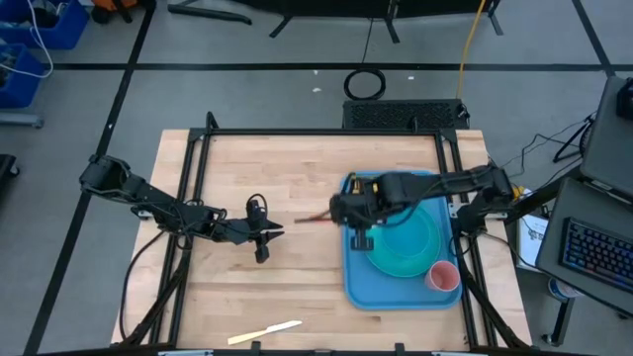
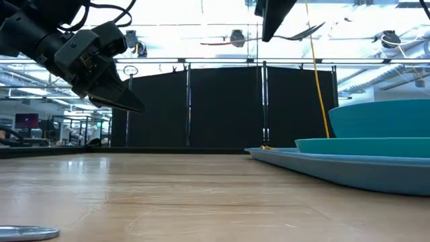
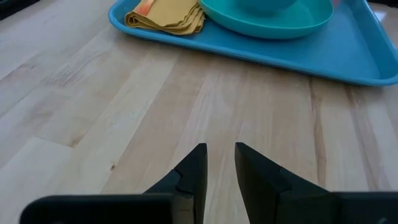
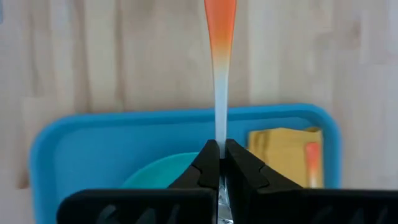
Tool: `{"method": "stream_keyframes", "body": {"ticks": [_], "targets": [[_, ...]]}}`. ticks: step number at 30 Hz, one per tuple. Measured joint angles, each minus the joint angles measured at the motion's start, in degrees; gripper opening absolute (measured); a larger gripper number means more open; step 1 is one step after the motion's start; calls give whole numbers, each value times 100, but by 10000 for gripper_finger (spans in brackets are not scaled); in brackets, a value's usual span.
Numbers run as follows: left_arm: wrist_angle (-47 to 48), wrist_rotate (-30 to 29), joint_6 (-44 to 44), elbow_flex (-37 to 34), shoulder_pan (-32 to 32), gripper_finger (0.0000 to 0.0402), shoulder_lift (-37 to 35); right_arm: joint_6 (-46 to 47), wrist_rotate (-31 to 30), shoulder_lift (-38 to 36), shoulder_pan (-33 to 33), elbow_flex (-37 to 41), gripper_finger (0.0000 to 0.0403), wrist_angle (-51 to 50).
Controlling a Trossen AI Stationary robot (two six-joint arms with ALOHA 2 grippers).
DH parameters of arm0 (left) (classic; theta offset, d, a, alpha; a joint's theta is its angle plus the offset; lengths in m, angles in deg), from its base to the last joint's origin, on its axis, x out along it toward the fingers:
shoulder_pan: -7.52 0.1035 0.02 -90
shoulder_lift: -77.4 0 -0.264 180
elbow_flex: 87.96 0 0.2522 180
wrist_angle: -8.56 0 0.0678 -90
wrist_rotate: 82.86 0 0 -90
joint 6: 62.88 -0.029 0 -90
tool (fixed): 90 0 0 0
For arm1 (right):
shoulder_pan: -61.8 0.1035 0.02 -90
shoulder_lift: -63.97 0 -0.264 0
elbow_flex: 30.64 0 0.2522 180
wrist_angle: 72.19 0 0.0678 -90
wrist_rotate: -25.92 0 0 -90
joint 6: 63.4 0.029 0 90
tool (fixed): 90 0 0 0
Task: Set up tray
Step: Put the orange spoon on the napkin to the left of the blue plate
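The blue tray (image 1: pixel 358 287) lies right of the table's middle. It holds a turquoise plate (image 1: pixel 410 237) and, at its far left corner, a yellow folded napkin (image 4: pixel 283 152) with an orange piece (image 4: pixel 313 158) on it. My right gripper (image 1: pixel 338 211) hangs high over the tray's left rim, shut on a slim utensil (image 4: pixel 219 37) that is orange at the far end and whitish toward the fingers. My left gripper (image 3: pixel 221 163) hovers over bare wood left of the tray, a little open, with nothing between its fingers. My right gripper pinches the utensil's whitish end (image 4: pixel 219 134) between its two fingertips. The fingers slant steeply down from the table's right side. The utensil lies nearly level, crosswise to the fingers, its orange end (image 1: pixel 315 219) toward the table's left, lifted clear of tray and table.
A pink cup (image 1: pixel 442 277) stands on the tray's near right corner. A pale yellow utensil (image 1: pixel 265 333) lies on the wood near the front edge. Bare wood (image 1: pixel 297 267) spreads between my left gripper and the tray. A black frame (image 1: pixel 326 132) borders the table.
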Motion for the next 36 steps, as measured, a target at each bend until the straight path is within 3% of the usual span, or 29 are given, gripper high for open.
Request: {"method": "stream_keyframes", "body": {"ticks": [10,20,36], "targets": [[-5,0,0,0,-2,86,0,-877,29,-147,-1027,2,0,-415],[-17,0,0,0,-1,86,0,-1758,506,-155,-1959,162,0,-505],[-44,0,0,0,0,86,0,-2689,1081,-1303,-3104,2877,0,909]]}}
